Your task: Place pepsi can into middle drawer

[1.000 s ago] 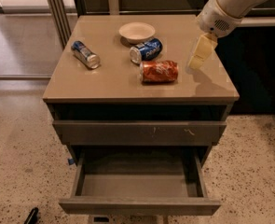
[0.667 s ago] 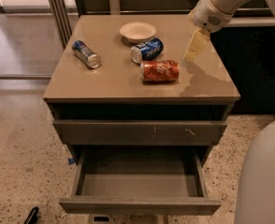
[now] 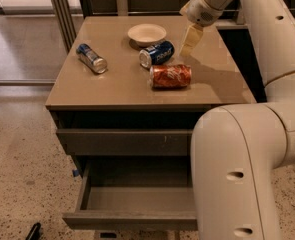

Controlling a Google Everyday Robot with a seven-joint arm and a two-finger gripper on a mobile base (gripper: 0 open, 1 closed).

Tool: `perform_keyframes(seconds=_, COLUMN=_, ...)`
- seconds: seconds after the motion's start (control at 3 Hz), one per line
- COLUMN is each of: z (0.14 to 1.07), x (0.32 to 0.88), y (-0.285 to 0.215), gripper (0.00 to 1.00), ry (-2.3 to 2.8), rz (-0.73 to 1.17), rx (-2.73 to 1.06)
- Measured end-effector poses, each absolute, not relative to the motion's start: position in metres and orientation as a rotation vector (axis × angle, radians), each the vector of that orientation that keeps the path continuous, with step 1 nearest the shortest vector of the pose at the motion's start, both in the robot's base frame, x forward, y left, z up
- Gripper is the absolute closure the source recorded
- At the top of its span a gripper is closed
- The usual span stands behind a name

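Observation:
The pepsi can [image 3: 157,53] lies on its side on the cabinet top [image 3: 117,86], just in front of a white bowl. My gripper [image 3: 190,44] hangs over the cabinet top just right of the pepsi can and a little above it, and is not touching it. The middle drawer [image 3: 137,200] is pulled open at the bottom of the cabinet, and its grey floor is bare. My arm's large pale segments fill the right foreground and hide the drawer's right end.
An orange can [image 3: 170,76] lies on its side in front of the pepsi can. A slimmer blue-and-silver can [image 3: 92,58] lies at the left. A white bowl [image 3: 147,34] stands at the back. A closed drawer with a scratched front [image 3: 124,141] sits above the open one.
My gripper has moved left across the cabinet top toward the pepsi can. My arm's big lower segment has swung into the right foreground. The cans and the bowl have not moved.

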State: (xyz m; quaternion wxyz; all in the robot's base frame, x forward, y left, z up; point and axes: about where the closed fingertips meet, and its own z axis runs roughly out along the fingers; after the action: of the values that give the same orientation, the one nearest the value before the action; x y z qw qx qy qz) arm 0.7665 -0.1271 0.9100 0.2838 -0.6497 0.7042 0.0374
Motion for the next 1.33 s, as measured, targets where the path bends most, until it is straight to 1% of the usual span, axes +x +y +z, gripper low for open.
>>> perform_keyframes(seconds=0.67, z=0.908, x=0.772, y=-0.128, gripper=0.00, ry=1.891, rz=0.097, rx=-1.714)
perform_keyframes(seconds=1.0, z=0.895, x=0.774, y=-0.146, gripper=0.00, ry=1.947, rz=0.102, rx=-1.645)
perform_keyframes(seconds=1.33, z=0.884, x=0.787, y=-0.144, gripper=0.00, ry=1.918, rz=0.078, rx=-1.639)
